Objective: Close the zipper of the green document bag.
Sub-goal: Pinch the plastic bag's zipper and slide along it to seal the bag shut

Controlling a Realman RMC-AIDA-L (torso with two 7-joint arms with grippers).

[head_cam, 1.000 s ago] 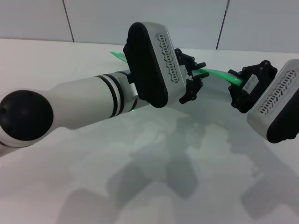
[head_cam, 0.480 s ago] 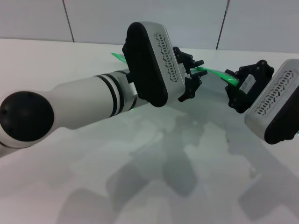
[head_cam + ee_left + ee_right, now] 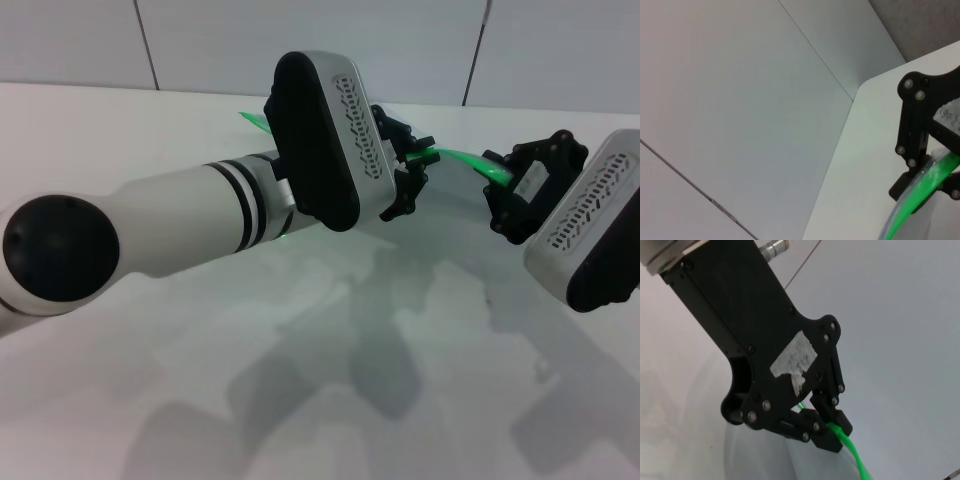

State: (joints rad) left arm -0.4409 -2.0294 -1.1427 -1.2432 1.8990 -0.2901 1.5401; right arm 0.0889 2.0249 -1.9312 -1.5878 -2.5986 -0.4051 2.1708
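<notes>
The green document bag (image 3: 452, 200) is held up off the white table, its pale translucent sheet hanging below the zipper (image 3: 460, 158), a bright green strip arching between my two grippers. In the head view my left gripper (image 3: 424, 160) is shut on the strip near the middle. More green strip (image 3: 252, 121) shows behind that arm. My right gripper (image 3: 493, 172) is shut on the strip's right part. The left wrist view has the right gripper (image 3: 920, 175) clamped on the zipper (image 3: 912, 207). The right wrist view has the left gripper (image 3: 832, 432) clamped on the zipper (image 3: 855, 457). I cannot make out the slider tab.
The white table (image 3: 330, 400) spreads out below both arms, with their shadows on it. A grey panelled wall (image 3: 300, 40) stands close behind the table's far edge. My left forearm (image 3: 170, 235) crosses the left half of the head view.
My right gripper has barely moved, and the green strip between the grippers bows up about as before. The left arm has barely moved.
</notes>
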